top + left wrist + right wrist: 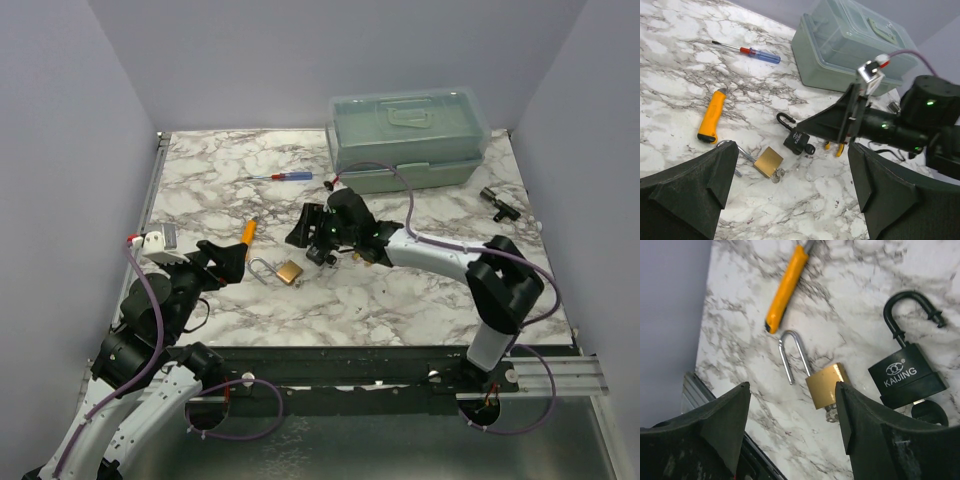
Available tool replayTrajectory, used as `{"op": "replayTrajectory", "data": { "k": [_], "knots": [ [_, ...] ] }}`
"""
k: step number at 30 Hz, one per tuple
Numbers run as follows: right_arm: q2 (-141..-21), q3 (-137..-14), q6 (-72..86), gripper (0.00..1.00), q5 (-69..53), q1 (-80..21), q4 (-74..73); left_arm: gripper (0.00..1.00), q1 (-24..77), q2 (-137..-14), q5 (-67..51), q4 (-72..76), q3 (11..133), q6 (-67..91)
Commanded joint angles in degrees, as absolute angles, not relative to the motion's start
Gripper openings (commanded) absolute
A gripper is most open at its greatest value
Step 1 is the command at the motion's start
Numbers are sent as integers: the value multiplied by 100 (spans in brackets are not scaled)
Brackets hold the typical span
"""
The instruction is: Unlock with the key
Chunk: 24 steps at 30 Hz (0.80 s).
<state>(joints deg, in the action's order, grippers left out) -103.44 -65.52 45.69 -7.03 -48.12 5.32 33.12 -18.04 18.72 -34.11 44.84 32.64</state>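
A brass padlock (290,271) (768,161) (827,384) lies on the marble table (400,290) with its silver shackle swung open. The key (776,175) (831,411), a tiny silver bunch, sits at the lock's bottom end. Just to its right lies a black padlock (799,140) (907,374), its shackle open and a black-headed key in its base. My right gripper (305,232) (792,405) hovers over both locks, open, nothing between its fingers. My left gripper (228,262) (792,165) stands open just left of the brass lock, holding nothing.
An orange-handled tool (248,232) (710,117) (785,287) lies left of the locks. A red-and-blue screwdriver (285,177) (752,52) lies further back. A green plastic box (405,140) (850,45) stands at the back right. Yellow pliers handles (840,148) peek from under the right gripper.
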Motion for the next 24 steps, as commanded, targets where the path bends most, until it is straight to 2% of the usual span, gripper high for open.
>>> {"op": "replayTrajectory", "data": {
  "k": [1,8,9,10,11,19,24],
  "knots": [
    [-9432,-6760,3796,74,252,-4790,10,99,3287,-1823,1970,-3463,4421,3186],
    [-8139,-6286,3224,87,1035,-4790,-103,99,3262,-1900,2000,-3463,4403,3211],
    [-7954,-6193,3161,90,1124,-4790,-140,99,3261,-1907,2011,-3463,4396,3223],
    [-7774,-6066,3114,98,1230,-4790,-154,99,3261,-1912,2015,-3455,4390,3225],
    [-7599,-5921,3104,99,1351,-4790,-151,99,3261,-1924,2021,-3454,4386,3233],
    [-5956,-4176,3391,100,1956,-4792,383,99,3261,-2059,2004,-3414,4359,3217],
    [-5443,-3725,4255,100,2283,-4790,-314,99,3252,-2094,2010,-3417,4351,3218]
  ]
}}
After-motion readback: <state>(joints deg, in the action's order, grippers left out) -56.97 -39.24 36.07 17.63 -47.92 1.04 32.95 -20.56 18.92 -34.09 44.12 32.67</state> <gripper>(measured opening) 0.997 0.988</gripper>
